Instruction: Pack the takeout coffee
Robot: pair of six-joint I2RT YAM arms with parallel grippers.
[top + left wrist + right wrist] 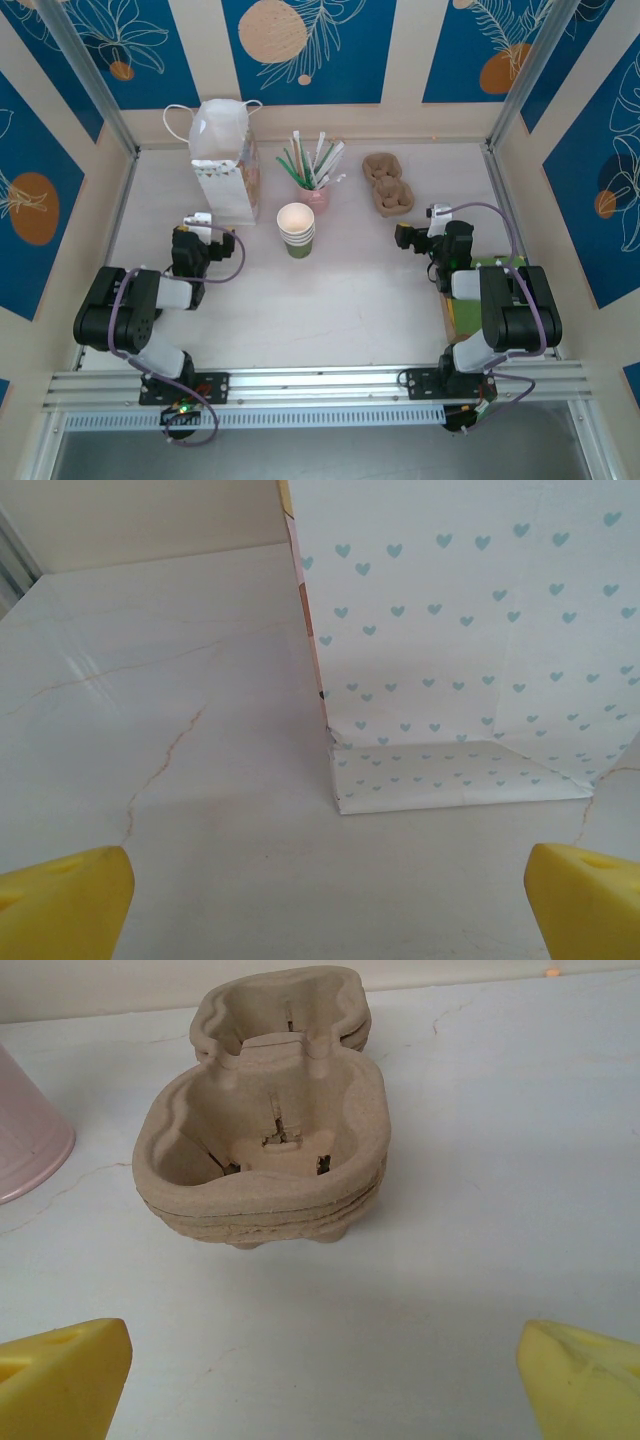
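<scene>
Pale marble-look table [360, 290] inside blue-and-cream patterned walls; both grippers gape wide and hold nothing.

Left gripper [325, 895] rests low on the left side of the table, yellow fingertips [60, 900] spread apart, facing the foot of a white paper bag [470, 630] printed with small blue hearts, near but not touching. Right gripper [320, 1375] sits on the right side, equally spread, facing a stack of brown pulp cup carriers [270, 1150] a little farther off. A pink cup [25, 1130] of straws [310, 160] stands just left of the carriers. Between the arms, nearer than the pink cup, stands a stack of lidless green cups [296, 230]. Where the takeout coffee stands cannot be told.
</scene>
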